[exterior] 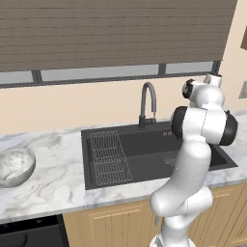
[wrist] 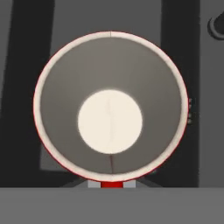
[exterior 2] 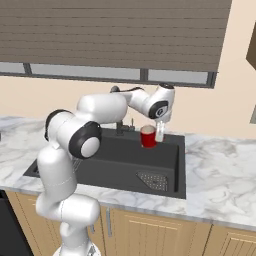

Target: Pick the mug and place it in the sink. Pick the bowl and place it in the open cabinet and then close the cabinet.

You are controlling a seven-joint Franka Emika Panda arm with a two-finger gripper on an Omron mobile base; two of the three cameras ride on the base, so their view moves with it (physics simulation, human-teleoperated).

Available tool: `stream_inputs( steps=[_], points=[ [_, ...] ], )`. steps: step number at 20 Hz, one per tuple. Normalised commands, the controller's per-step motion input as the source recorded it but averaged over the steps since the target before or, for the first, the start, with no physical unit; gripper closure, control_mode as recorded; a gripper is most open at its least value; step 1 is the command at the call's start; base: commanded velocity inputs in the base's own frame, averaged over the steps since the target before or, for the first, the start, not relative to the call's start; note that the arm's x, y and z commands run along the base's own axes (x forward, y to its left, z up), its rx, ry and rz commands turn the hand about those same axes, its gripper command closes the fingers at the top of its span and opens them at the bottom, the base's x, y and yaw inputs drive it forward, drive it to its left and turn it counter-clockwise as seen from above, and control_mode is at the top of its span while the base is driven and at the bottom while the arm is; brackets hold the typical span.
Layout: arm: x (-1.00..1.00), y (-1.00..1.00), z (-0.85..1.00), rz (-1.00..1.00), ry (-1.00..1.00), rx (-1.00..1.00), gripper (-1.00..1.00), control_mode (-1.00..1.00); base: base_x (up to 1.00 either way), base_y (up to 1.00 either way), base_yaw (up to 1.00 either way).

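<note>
— Over the back right part of the sink [exterior 2: 125, 165] we see the gripper [exterior 2: 156, 134] hanging from the bent arm, pointing down, its jaws drawn tight on the mug [exterior 2: 148, 136]. How do we read the grip?

— We take it as a firm hold: the red mug sits upright just under the hand, one pale finger [exterior 2: 160, 132] against its right side, and it looks to be clear of the basin floor. From the hand view we look straight down into the mug [wrist: 110, 107], its white rim a full circle with the pale bottom in the middle, and a bit of the red handle at the lower edge.

— And below it?

— Dark basin under the mug, with the drain grate [exterior 2: 153, 181] nearer the front right corner of the sink. In the left base view the wire rack [exterior: 109, 157] lies along the sink's left side, and the faucet [exterior: 147, 103] rises from its back edge, near the middle.

— Where do we put the bowl?

— We see the bowl [exterior: 15, 167] on the marble counter [exterior: 58, 178], well to the left of the sink, near the counter's left end in that view, standing upright and apart from everything else
</note>
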Motion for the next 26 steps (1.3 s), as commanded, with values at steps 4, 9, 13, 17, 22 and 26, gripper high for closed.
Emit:
stream_inputs(
  steps=[4,9,13,17,22,26],
  points=[
    [0.06,0.37,-0.57,0.34,-0.1,-0.28,1.0,-1.0,0.0,0.0,0.0],
    [0.06,0.09,-0.5,0.26,-0.04,-0.11,1.0,-1.0,0.0,0.0,0.0],
    [0.01,-0.37,-0.64,0.11,0.0,0.29,1.0,-1.0,0.0,0.0,0.0],
    [0.09,-0.34,-0.45,-0.02,0.03,0.48,1.0,-1.0,0.0,0.0,0.0],
    [0.4,0.0,-0.35,-0.07,0.02,0.25,1.0,-1.0,0.0,0.0,0.0],
    [0.53,0.0,-0.31,-0.07,0.07,0.12,1.0,-1.0,0.0,0.0,0.0]
  ],
)
